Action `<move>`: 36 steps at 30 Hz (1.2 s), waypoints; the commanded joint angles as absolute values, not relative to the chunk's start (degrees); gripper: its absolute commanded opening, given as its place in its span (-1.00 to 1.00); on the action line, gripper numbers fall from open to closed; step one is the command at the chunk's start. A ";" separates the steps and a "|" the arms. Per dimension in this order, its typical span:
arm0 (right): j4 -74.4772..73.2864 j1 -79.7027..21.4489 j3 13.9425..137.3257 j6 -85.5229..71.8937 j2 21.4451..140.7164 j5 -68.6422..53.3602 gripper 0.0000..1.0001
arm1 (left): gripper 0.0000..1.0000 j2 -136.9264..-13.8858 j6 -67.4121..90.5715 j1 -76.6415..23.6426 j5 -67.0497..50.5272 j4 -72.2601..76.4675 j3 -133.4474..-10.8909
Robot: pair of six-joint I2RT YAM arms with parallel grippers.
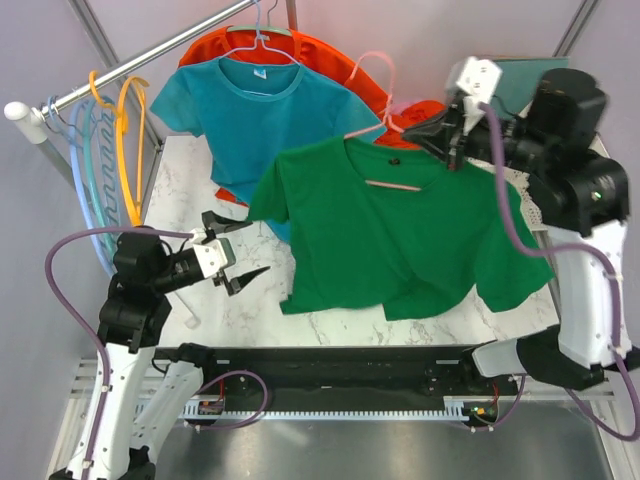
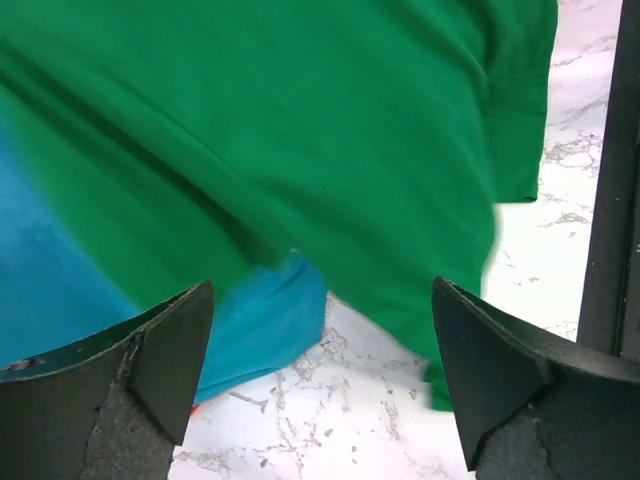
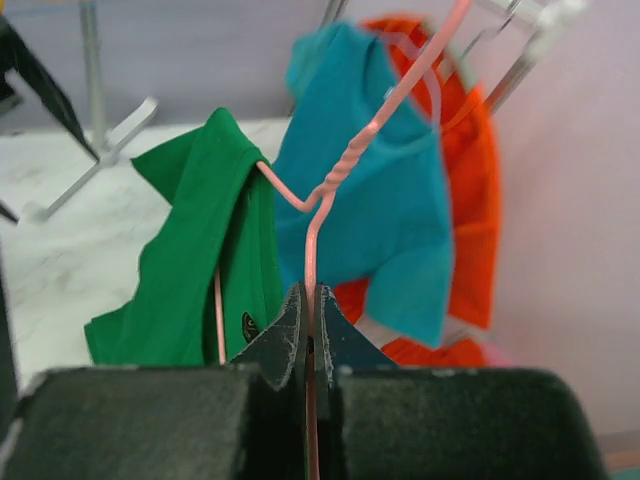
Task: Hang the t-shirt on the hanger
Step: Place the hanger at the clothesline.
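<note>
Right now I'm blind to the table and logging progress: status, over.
Right hand shut on pink hanger. Left hand open, empty. Green t-shirt hangs on it. Teal t-shirt behind, partly covered.

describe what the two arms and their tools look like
The left arm and right arm have white links, black joint housings and a looping purple cable each. The left tool and right tool have black, wedge-shaped fingers tapering to points.

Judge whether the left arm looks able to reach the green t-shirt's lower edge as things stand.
Probably yes: the left gripper stands open just beside the hem of the t-shirt, with nothing between them.
</note>
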State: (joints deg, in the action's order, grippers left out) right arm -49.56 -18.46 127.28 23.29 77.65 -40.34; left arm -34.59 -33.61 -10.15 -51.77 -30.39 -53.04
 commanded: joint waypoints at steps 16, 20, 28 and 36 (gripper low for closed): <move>-42.47 -28.73 118.64 14.78 81.81 -31.92 -1.00 | 0.93 -35.25 -23.87 -10.20 -46.19 -30.88 -58.28; -35.35 -31.55 125.67 13.80 90.67 -24.45 -1.00 | 0.99 -30.51 -22.41 -10.20 -45.18 -31.38 -56.34; -14.90 -35.86 140.97 11.60 107.57 -15.91 -1.00 | 0.99 -28.83 -21.18 -10.11 -42.37 -32.35 -55.02; 5.67 -39.11 147.04 12.04 120.75 -9.34 -1.00 | 0.99 -30.15 -18.73 -10.20 -39.99 -29.62 -55.02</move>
State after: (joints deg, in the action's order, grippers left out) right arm -13.02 -37.80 141.86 12.82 118.06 -15.09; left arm -29.17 -22.87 -10.15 -41.76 -32.45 -55.09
